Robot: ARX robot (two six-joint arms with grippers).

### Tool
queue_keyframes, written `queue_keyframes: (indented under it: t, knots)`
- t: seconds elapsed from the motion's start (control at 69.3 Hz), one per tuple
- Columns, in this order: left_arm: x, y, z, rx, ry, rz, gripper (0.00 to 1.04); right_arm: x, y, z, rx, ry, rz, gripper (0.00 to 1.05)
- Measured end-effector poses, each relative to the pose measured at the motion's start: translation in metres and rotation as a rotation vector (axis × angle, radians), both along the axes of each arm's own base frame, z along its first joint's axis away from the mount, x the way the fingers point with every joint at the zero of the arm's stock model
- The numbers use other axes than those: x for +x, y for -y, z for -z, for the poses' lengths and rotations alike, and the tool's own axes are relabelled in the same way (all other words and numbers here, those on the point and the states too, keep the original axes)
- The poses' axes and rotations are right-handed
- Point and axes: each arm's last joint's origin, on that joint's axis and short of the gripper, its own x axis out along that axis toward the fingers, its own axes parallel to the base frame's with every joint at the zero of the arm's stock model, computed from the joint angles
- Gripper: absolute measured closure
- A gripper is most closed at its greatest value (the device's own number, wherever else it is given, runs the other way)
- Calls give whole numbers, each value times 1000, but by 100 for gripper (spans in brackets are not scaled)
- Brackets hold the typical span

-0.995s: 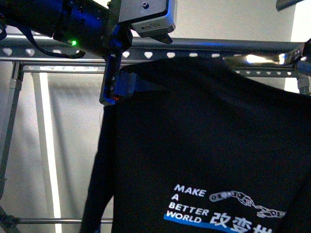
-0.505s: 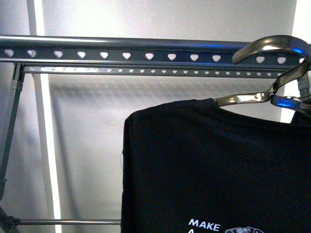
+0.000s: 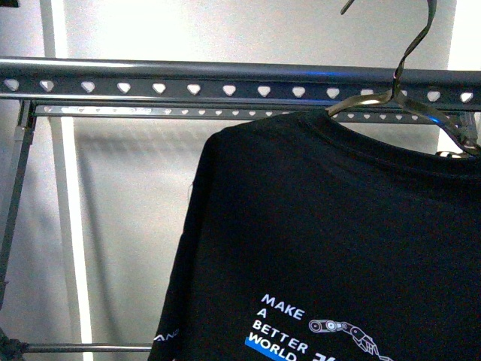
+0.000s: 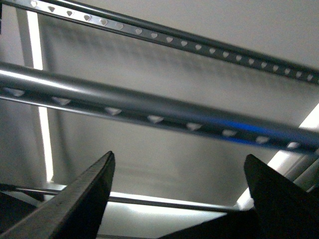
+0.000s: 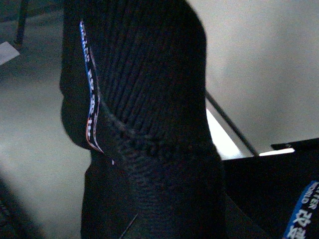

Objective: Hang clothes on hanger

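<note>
The black T-shirt point(image 3: 323, 226) with the white "MAKE A BETTER WORLD" print point(image 3: 282, 327) hangs on a shiny wire frame point(image 3: 391, 94) whose hook reaches above the picture's top. It is held up in front of the hanger, a dark grey rack rail point(image 3: 188, 75) with heart-shaped holes. Its collar is level with the rail. My right gripper is shut on the T-shirt; ribbed black collar fabric point(image 5: 149, 124) fills the right wrist view and hides the fingers. My left gripper point(image 4: 179, 199) is open and empty, in front of the rail point(image 4: 149, 107) and above its level. Neither gripper shows in the front view.
A thinner second rail point(image 3: 225, 111) with small holes runs behind the first, also in the left wrist view point(image 4: 174, 37). A slanted grey leg point(image 3: 16, 188) stands at the left and a low crossbar point(image 3: 98, 347) below. A pale wall lies behind.
The T-shirt and its wire frame have risen; the hook now stands above the rail. My left arm, in the front view two seconds ago, has left it.
</note>
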Motion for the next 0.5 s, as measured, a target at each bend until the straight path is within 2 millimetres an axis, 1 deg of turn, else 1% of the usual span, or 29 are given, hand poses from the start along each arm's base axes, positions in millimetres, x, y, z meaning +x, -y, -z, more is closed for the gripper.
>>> queue_keyframes:
  t: [0.058, 0.101, 0.115, 0.13, 0.173, 0.188, 0.231, 0.245, 0.274, 0.288, 0.332, 0.346, 0.389, 0.447, 0.505]
  knots:
    - [-17, -3, 16, 45, 13, -1, 45, -1, 0, -2, 33, -25, 29, 95]
    - [-37, -5, 35, 73, 32, -1, 56, -1, 0, -4, 80, -53, 63, 95]
    - [-40, -5, 38, 75, 35, 0, 58, -1, 0, -5, 94, -60, 74, 95]
    - [-46, -6, 45, 82, 38, 1, 61, -1, 0, -7, 115, -68, 89, 95]
    - [-53, -7, 56, 90, 39, -1, 67, -1, 0, -10, 147, -81, 113, 95]
    - [-57, -8, 64, 94, 37, -1, 70, -1, 1, -13, 162, -88, 128, 95]
    - [-62, -8, 76, 100, 30, 4, 76, -1, 1, -16, 199, -107, 162, 95]
    - [-65, -9, 85, 103, 22, 6, 79, -2, 2, -19, 220, -117, 181, 95]
    - [-67, -9, 93, 106, 13, 8, 83, -2, 3, -22, 240, -126, 201, 95]
    - [-69, -10, 102, 107, 2, 13, 86, -2, 3, -24, 261, -133, 221, 95]
    - [-73, -13, 114, 112, -13, 27, 92, -2, 4, -28, 294, -145, 251, 95]
    - [-76, -16, 122, 116, -24, 25, 95, -2, 4, -31, 318, -157, 270, 95]
    - [-81, -18, 136, 116, -39, 16, 102, -2, 5, -36, 361, -175, 307, 95]
    - [-90, -21, 151, 119, -46, 4, 101, 0, 5, -42, 408, -193, 346, 95]
    - [-98, -22, 160, 119, -40, -1, 101, 3, 6, -44, 459, -219, 386, 95]
